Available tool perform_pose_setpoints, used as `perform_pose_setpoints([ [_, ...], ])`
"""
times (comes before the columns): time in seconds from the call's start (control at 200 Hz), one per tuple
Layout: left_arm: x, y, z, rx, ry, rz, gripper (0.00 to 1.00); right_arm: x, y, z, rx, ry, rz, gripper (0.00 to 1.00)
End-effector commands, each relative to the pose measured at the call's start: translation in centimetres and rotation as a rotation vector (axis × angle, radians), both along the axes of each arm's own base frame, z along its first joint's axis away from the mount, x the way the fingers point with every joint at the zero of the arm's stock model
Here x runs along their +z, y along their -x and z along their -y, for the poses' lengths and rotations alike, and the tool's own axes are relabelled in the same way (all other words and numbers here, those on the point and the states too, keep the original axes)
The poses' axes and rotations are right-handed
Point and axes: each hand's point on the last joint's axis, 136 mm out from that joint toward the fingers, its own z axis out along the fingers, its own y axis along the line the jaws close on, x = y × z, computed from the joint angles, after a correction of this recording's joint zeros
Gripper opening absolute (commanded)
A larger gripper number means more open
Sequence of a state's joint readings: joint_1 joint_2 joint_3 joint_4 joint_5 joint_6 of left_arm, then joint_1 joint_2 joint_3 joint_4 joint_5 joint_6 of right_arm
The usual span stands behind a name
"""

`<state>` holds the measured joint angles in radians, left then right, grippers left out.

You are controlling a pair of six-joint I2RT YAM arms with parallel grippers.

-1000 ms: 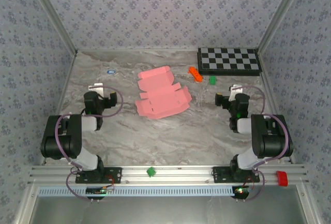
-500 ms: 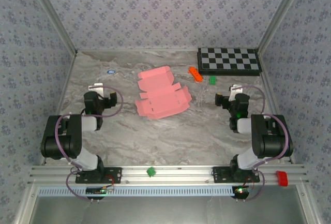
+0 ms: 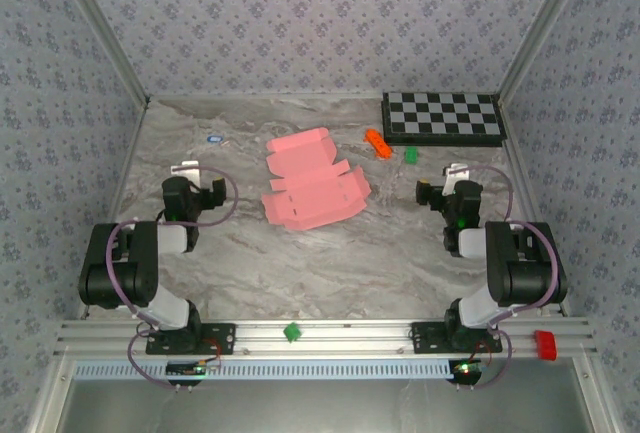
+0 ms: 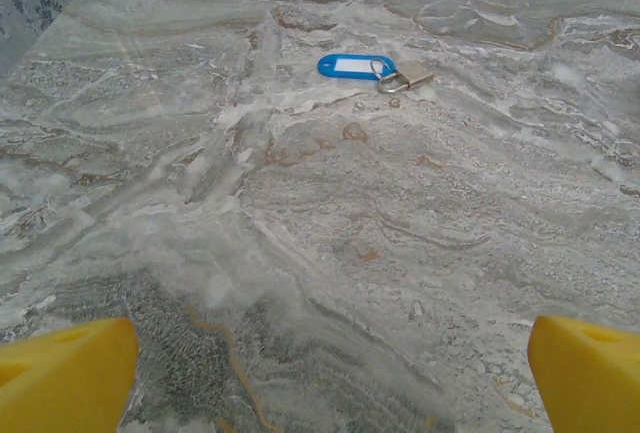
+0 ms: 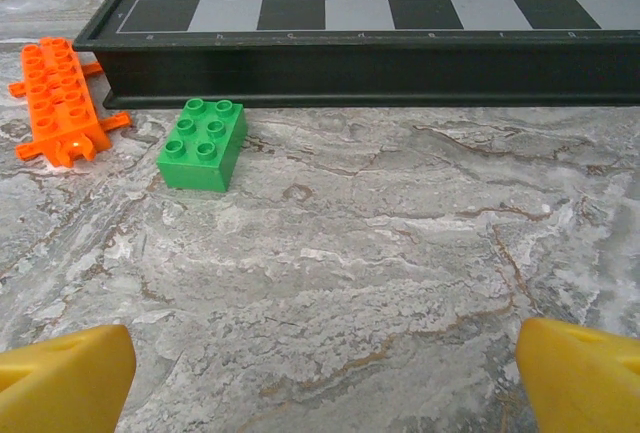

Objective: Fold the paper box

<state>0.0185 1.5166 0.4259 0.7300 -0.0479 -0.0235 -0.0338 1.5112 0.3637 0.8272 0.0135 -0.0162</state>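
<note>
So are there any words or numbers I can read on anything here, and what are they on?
No text can be read anywhere.
Blue key tag: its white label looks blank.
Checkerboard: tiny marks along the border, too small to read.
Paper box: plain pink, no print.
Green brick: nothing legible on its studs.

A grey, marble-veined table [image 3: 330, 263] is boxed in on three sides. The back wall [image 3: 320, 23], left wall [image 3: 50, 153] and right wall [image 3: 595, 123] all wear pale blue-grey paper with a small flower print. Slim metal posts [image 3: 100, 28] climb the back corners, an aluminium rail [image 3: 350, 333] edges the near side, and the light is soft and even.
</note>
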Motion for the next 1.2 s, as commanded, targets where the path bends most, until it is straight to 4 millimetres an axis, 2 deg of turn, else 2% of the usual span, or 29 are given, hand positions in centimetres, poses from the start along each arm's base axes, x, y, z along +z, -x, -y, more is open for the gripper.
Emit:
perform_pose_setpoints([
  [0.0,2.9,-0.5,-0.4,0.031,0.008,0.015,1.0,3.0,-0.3,0.8,-0.047,0.015,0.024,0.99],
  [0.12,5.4,-0.3,0.0,0.032,0.054,-0.021,1.0,5.5,-0.2,0.9,-0.072,-0.02,-0.032,1.0],
  [0.25,8.0,-0.6,1.8,-0.006,0.15,-0.007,1.0,7.7,0.1,-0.2,-0.07,-0.079,-0.086,1.0],
  [0.345,8.9,-1.1,3.9,-0.037,0.183,-0.027,0.99,8.7,-0.1,-1.5,-0.079,-0.132,-0.116,1.0],
  [0.43,9.3,-1.9,6.0,-0.063,0.238,-0.065,0.95,8.8,-0.2,-4.0,-0.034,-0.179,-0.176,1.0],
  [0.49,9.3,-2.7,7.7,-0.091,0.281,-0.113,0.87,8.7,-0.3,-6.2,0.024,-0.197,-0.216,1.0],
  [0.64,7.9,-4.5,12.6,-0.187,0.346,-0.295,0.64,7.8,-0.3,-12.5,0.179,-0.207,-0.282,0.98],
  [0.79,6.5,-6.1,18.1,-0.313,0.337,-0.396,0.44,6.1,-0.1,-17.9,0.297,-0.193,-0.353,0.82],
  [0.84,6.2,-6.8,19.7,-0.352,0.341,-0.406,0.35,5.6,-0.1,-19.6,0.33,-0.202,-0.371,0.77],
  [0.91,5.6,-7.9,21.4,-0.39,0.351,-0.421,0.28,4.8,-0.1,-21.6,0.371,-0.22,-0.399,0.67],
  [1.039,4.2,-10.0,23.2,-0.406,0.367,-0.463,0.1,3.0,-0.2,-25.1,0.439,-0.246,-0.472,0.43],
  [1.194,2.1,-11.8,24.8,-0.427,0.383,-0.535,0.02,1.0,-0.5,-27.7,0.476,-0.253,-0.536,0.18],
])
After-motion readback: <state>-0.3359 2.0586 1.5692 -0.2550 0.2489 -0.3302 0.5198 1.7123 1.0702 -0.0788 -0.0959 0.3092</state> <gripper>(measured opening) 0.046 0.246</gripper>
